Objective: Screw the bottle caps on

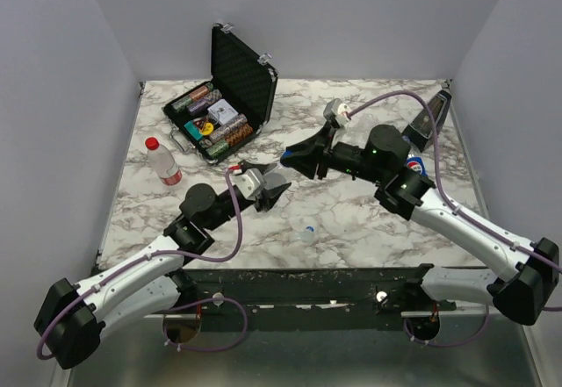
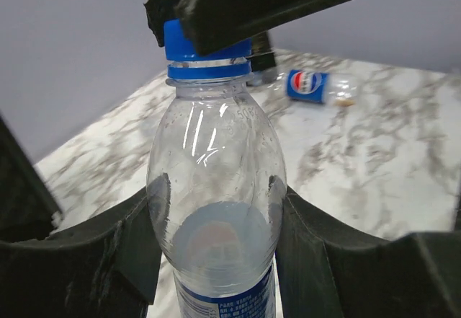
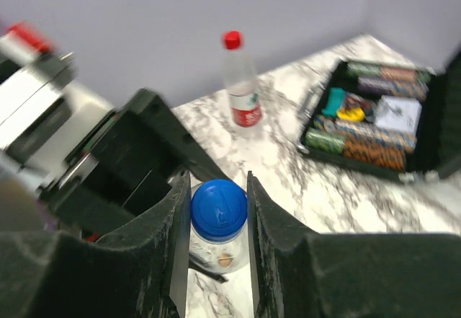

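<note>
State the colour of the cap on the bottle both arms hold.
Blue. The cap on the bottle shows best in the right wrist view.

Legible as a brand only: the round red, white and blue Pepsi emblem on the blue label of the Pepsi bottle [image 2: 311,86] lying on its side. Small white print on the blue label low on the upright bottle [image 2: 216,181] under the blue cap [image 2: 184,47], too cropped to read. On the red-capped bottle [image 3: 243,94], a red-and-white label, lettering blurred. Chips [image 3: 371,152] in the black case [image 3: 450,116], markings too small to make out.
</note>
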`<action>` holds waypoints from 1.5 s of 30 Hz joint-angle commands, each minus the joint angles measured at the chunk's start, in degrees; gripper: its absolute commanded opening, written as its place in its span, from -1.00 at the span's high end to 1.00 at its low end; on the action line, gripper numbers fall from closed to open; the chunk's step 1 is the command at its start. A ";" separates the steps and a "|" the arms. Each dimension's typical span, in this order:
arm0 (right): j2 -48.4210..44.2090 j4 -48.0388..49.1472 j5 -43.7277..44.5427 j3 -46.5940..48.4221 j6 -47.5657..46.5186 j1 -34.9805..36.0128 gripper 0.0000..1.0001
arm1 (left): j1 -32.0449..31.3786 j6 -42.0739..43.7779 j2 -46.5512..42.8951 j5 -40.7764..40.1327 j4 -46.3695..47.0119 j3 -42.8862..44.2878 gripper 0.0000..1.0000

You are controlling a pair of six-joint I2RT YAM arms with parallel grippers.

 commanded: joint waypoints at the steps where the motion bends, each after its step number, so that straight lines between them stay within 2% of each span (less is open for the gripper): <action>1: 5.08 -10.83 30.90 1.02 13.58 6.22 0.71 | -0.81 11.94 -0.40 -24.80 4.87 -1.47 1.00; 2: 6.04 -12.85 38.18 1.72 15.34 7.98 0.71 | -1.07 13.26 0.22 -29.44 5.40 -1.56 1.00; 5: 8.59 -12.27 49.65 2.60 18.26 12.55 0.71 | -1.86 14.76 2.15 -38.95 5.05 -0.86 1.00; 8: 9.31 -11.64 51.09 3.92 19.84 13.79 0.70 | -2.30 14.94 3.21 -42.49 2.69 0.28 1.00; 11: 6.77 -8.91 49.69 4.62 18.02 13.62 0.63 | -2.13 13.37 4.44 -40.75 -1.97 2.65 1.00; 13: 3.00 -10.32 46.79 6.20 14.24 12.22 0.40 | -1.87 13.27 4.88 -35.23 -5.92 4.15 1.00; 14: 1.24 -10.93 43.12 6.82 12.13 10.91 0.20 | -1.60 13.01 4.97 -32.77 -7.59 5.03 1.00; 17: -4.39 -15.32 26.28 9.01 7.82 3.54 -0.22 | 0.06 11.96 5.67 -23.81 -13.82 8.01 1.00; 19: -7.12 -19.53 16.24 10.68 3.96 -1.48 -0.38 | 1.47 11.52 6.29 -18.09 -16.65 9.60 1.00; 21: -9.14 -25.32 12.95 12.88 -2.35 -4.21 -0.46 | 4.01 10.90 6.99 -8.00 -18.67 11.00 1.00; 24: -11.52 -32.63 10.50 12.89 -15.09 -4.57 -0.56 | 7.70 10.99 8.92 8.61 -22.80 13.99 1.00; 26: -13.89 -34.66 6.37 10.70 -21.96 -4.57 -0.59 | 9.20 12.39 10.41 18.63 -27.01 16.54 1.00; 28: -16.52 -36.07 1.28 7.80 -28.46 -4.49 -0.59 | 9.38 14.32 11.73 25.15 -32.01 19.08 1.00; 31: -21.35 -37.66 -4.97 2.71 -40.59 -4.49 -0.55 | 9.38 17.22 12.79 31.05 -38.09 21.64 1.00; 35: -24.09 -37.82 -7.45 -0.12 -46.41 -4.49 -0.56 | 9.30 19.16 13.49 38.61 -40.91 22.70 1.00; 40: -20.59 -44.24 -11.57 3.83 -54.94 -4.49 -0.49 | 7.81 22.76 14.99 40.12 -45.91 24.10 1.00; 45: -15.93 -48.28 -14.74 7.43 -59.16 -4.40 -0.39 | 5.52 25.75 15.96 38.36 -50.15 25.07 1.00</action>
